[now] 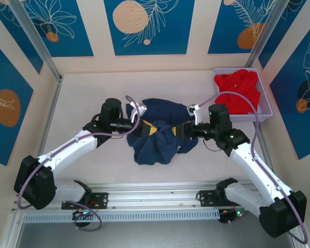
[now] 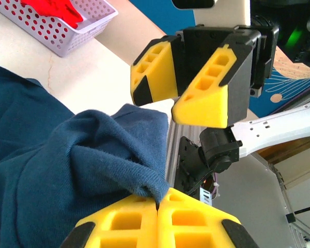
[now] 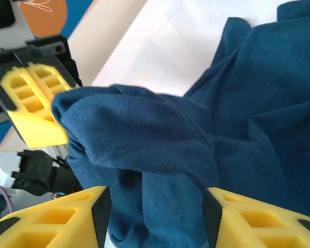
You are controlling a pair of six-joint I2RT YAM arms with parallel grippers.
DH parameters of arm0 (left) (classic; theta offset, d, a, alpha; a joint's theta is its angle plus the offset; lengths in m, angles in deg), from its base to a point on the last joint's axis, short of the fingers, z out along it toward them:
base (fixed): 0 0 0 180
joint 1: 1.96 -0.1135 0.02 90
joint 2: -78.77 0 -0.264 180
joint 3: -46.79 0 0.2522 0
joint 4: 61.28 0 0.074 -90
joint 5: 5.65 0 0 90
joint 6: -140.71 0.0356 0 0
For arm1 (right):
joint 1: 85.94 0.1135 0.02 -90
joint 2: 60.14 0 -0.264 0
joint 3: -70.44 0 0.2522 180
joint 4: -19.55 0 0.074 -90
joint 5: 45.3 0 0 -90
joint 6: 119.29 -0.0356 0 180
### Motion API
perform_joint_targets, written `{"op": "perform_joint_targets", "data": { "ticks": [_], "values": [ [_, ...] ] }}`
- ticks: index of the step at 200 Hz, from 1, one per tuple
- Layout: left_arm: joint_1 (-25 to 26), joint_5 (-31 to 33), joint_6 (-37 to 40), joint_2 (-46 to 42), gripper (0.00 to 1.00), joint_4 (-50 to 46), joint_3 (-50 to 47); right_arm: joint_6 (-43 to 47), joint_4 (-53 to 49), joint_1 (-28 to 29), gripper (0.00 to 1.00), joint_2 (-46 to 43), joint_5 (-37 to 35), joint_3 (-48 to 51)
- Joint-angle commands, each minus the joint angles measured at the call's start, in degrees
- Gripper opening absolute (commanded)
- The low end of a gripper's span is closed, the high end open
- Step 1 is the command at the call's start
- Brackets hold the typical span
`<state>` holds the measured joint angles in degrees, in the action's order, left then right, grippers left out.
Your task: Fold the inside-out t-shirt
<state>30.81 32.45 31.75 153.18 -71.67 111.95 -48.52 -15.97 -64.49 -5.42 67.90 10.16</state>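
Seeing navy t-shirt (image 1: 154, 139) bunched dead centre of table (image 1: 88, 93). Expect soft, light, limp cloth, prone to sagging from a loose pinch; grab at hem or sleeve seam, not mid-panel. Reading left gripper (image 2: 157, 205) as clenched on a folded cloth edge, right gripper (image 3: 155, 206) as released, cloth slack between spread jaws. From top: overall layout, red garment (image 1: 237, 88) in basket (image 1: 267, 101) at 2 o'clock. From wrists: pinch detail.

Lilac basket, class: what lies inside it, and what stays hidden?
A bunched red garment fills the basket. The basket's floor and anything beneath the cloth are covered, so what is there cannot be told.
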Motion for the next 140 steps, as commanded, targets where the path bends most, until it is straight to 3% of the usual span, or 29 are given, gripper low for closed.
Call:
{"op": "perform_joint_targets", "data": {
  "ticks": [1,48,102,140],
  "values": [
    [-0.4,0.1,1.4,0.1,0.00,-1.0,2.2,1.3,-3.4,1.4,0.52,-1.8,-4.3,-2.5],
    [-0.4,0.6,1.3,0.6,0.00,-0.8,2.2,-2.7,3.5,10.3,0.36,0.5,-3.0,-1.3],
    [-0.5,0.3,1.8,0.3,0.00,-1.6,2.2,-7.2,10.7,11.9,0.46,4.0,-7.5,-0.8],
    [-0.4,0.2,1.8,-0.1,0.00,-1.7,2.1,-7.2,12.1,11.9,0.45,7.3,-8.4,-1.7]
  ]
}}
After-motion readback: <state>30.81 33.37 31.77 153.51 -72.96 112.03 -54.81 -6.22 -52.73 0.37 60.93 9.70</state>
